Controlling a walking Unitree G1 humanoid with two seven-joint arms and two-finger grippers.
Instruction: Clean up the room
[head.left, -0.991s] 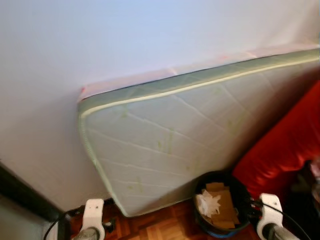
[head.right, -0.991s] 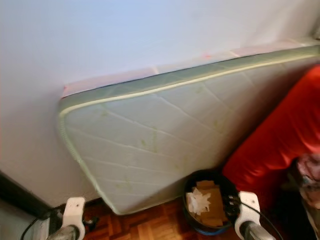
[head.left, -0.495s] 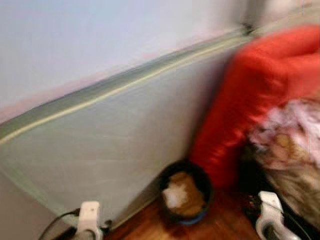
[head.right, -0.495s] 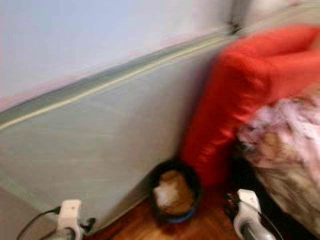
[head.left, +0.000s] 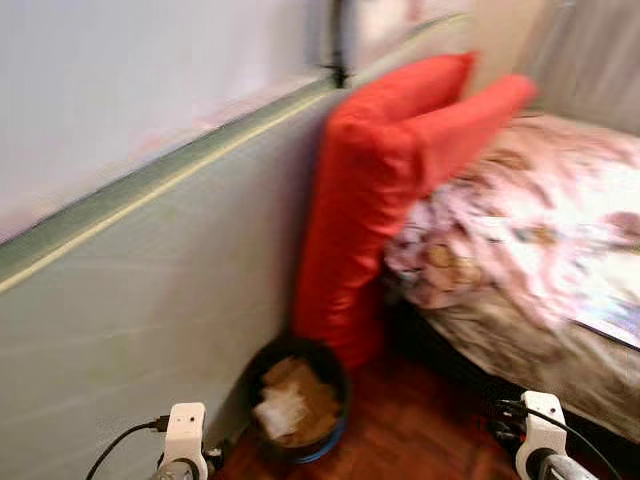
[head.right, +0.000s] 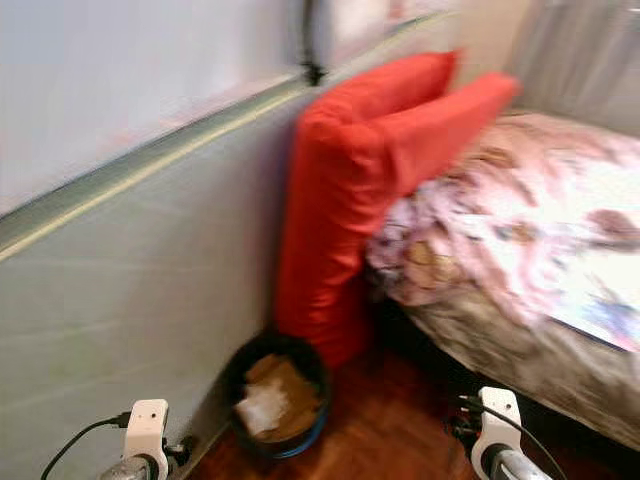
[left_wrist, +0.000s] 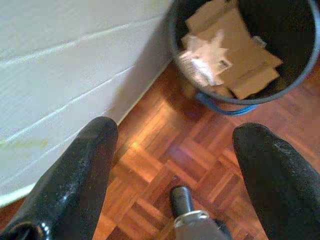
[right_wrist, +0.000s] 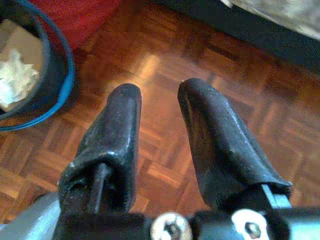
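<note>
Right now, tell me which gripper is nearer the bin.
Left. The left gripper hangs open right beside the bin, by the mattress. The right gripper hangs farther off over the bare floor, toward the bed.

bed (head.left: 560, 330) blurred, mattress (head.left: 130, 300) cut off

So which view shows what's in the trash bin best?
The left wrist view: it looks straight into the trash bin, showing cardboard scraps and crumpled paper sharply. Both eye views show it small and blurred beside the red cushion; the right wrist view catches one edge.
</note>
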